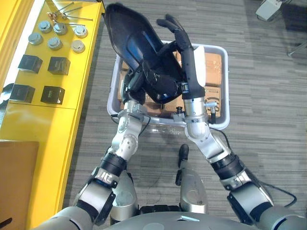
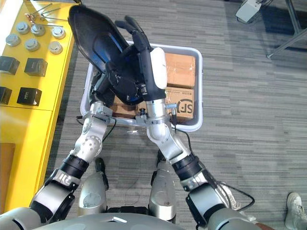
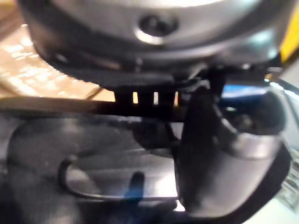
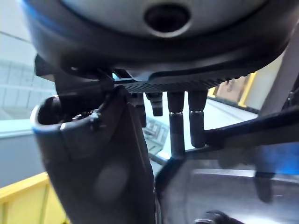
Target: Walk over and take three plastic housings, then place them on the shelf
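A large black plastic housing [image 1: 129, 33] with a glossy blue-tinted inside is held up in the air between my two hands, above a white bin [image 1: 225, 96]. My right hand [image 1: 184, 48] is at its right side with fingers [image 4: 196, 121] bent and the thumb [image 4: 107, 163] standing apart. Low on the housing's left side, my left hand [image 1: 136, 81] grips the edge, its thumb on the inside and its fingers behind. The housing's shiny surface [image 3: 93, 154] shows close up in the left wrist view.
The white bin on the grey floor holds cardboard boxes [image 1: 213, 67]. A yellow shelf [image 1: 86, 62] runs along the left, carrying round metal parts [image 1: 54, 43], small black boxes [image 1: 58, 65] and thin metal tools [image 1: 72, 17] at its far end.
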Controlling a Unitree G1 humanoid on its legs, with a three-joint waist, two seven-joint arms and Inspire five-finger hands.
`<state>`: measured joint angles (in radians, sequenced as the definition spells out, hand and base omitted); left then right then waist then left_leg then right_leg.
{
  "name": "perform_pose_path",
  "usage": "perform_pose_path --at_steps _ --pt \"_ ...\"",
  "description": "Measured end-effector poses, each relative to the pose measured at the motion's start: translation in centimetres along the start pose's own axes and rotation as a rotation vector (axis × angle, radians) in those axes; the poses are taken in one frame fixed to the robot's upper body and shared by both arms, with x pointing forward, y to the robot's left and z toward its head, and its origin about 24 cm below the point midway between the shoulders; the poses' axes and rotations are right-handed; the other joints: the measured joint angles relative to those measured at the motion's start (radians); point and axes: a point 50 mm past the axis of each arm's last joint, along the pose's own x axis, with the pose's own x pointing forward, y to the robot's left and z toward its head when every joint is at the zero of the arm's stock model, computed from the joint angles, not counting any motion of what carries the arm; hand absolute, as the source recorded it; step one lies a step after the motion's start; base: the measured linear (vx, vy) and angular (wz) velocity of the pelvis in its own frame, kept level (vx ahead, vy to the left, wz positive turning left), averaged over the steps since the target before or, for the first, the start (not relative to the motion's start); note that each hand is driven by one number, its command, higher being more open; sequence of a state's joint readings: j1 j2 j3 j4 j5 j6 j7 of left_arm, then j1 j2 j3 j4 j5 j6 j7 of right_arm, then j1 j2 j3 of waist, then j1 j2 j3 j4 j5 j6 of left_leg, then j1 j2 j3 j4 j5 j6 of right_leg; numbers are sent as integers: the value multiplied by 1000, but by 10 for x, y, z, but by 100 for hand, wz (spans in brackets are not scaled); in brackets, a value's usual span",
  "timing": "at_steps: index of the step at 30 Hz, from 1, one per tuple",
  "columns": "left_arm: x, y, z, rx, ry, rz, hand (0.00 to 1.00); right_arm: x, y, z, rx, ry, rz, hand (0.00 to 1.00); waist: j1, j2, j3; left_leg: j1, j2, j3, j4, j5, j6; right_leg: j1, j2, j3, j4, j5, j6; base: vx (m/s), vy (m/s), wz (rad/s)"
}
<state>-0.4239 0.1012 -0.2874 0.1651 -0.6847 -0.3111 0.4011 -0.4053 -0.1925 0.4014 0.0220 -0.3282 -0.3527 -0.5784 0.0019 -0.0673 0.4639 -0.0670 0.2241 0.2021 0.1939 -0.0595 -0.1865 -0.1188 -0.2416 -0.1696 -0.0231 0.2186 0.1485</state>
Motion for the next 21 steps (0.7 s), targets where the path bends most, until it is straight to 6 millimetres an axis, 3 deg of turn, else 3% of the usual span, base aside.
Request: perform_pose_path --at_steps 5,9,15,21 --pt "-20 18 13 274 -202 203 0 -58 -34 -35 175 376 -223 100 -5 7 -102 73 -7 22 -65 2 0 54 0 -29 -35 0 0 82 24 -4" --pt "-33 40 19 438 -299 377 0 -90 -62 -45 149 483 -340 100 -13 27 -160 113 -10 40 -95 2 0 78 0 -43 -51 0 1 50 15 -8" --pt "-52 67 19 622 -331 481 0 -118 -71 -39 140 519 -330 100 -30 44 -206 148 -11 56 -108 2 -2 98 1 -44 -54 -1 1 -15 -2 -7" --pt "-75 83 12 725 -236 377 0 -147 -81 -44 172 648 -315 100 -32 59 -253 158 -11 69 -112 0 -4 97 1 -41 -54 -2 2 -25 -1 -6"
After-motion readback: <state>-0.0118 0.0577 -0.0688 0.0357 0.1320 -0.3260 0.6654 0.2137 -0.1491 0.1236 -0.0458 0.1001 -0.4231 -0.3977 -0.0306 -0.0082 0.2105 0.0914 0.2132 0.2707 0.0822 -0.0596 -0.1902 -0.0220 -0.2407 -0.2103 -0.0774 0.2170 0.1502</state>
